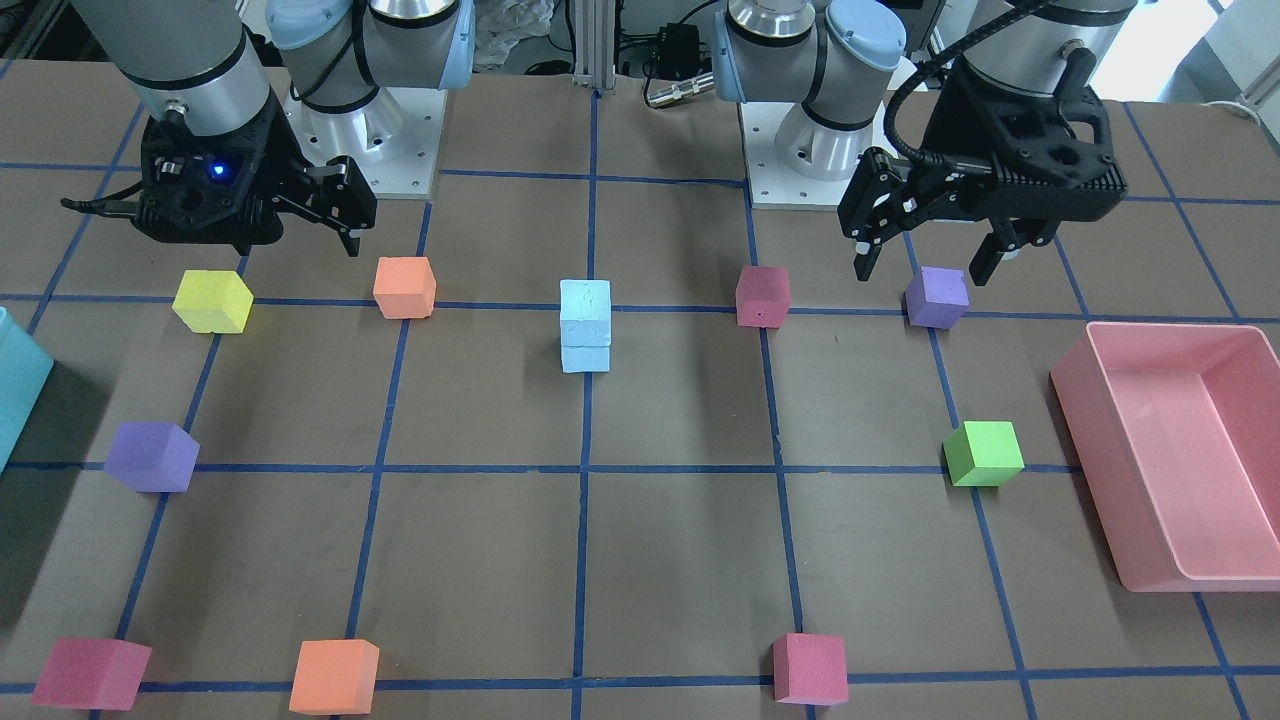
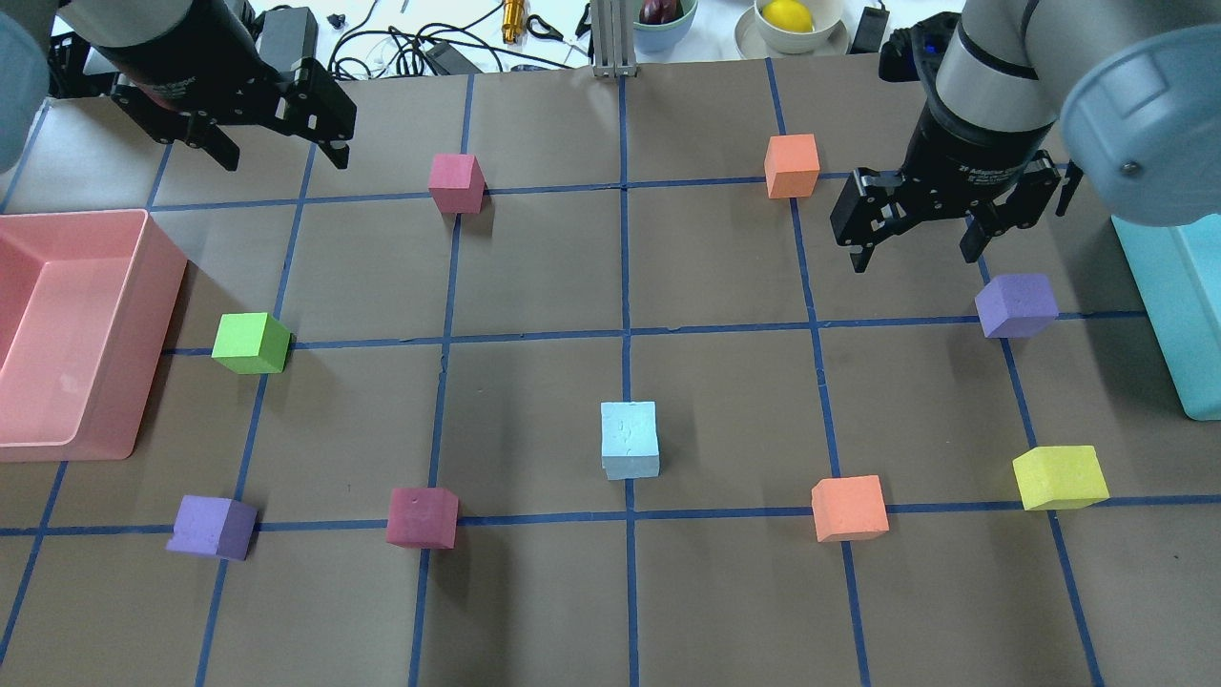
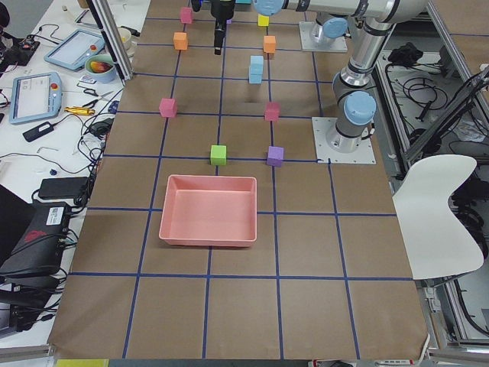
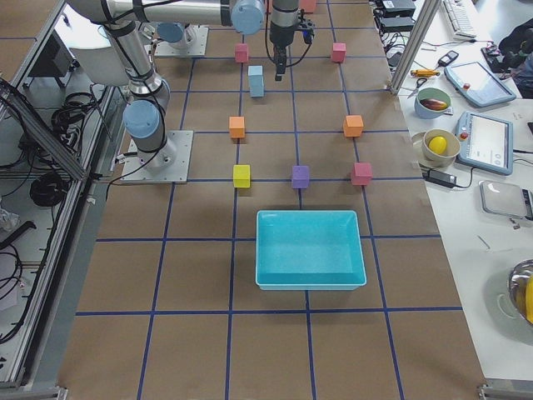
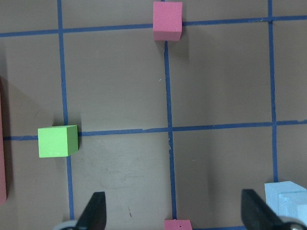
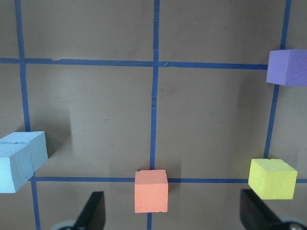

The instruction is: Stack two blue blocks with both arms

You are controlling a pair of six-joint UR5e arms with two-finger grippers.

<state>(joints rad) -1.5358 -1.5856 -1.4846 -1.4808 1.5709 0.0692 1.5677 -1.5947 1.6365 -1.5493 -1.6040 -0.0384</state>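
The two blue blocks (image 1: 585, 325) stand stacked one on the other at the table's middle, on a blue tape line. The stack also shows in the overhead view (image 2: 630, 439) and at the edges of both wrist views (image 5: 288, 201) (image 6: 21, 160). My left gripper (image 2: 283, 143) is open and empty, raised well off the table and away from the stack; it also shows in the front view (image 1: 923, 268). My right gripper (image 2: 916, 256) is open and empty too, raised on the other side of the stack (image 1: 340, 225).
A pink bin (image 2: 153, 286) lies on my left side and a teal bin (image 2: 1173, 315) on my right. Purple (image 2: 1016, 305), yellow (image 2: 1059, 477), orange (image 2: 849, 508), maroon (image 2: 422, 517) and green (image 2: 251, 342) cubes sit scattered around the stack.
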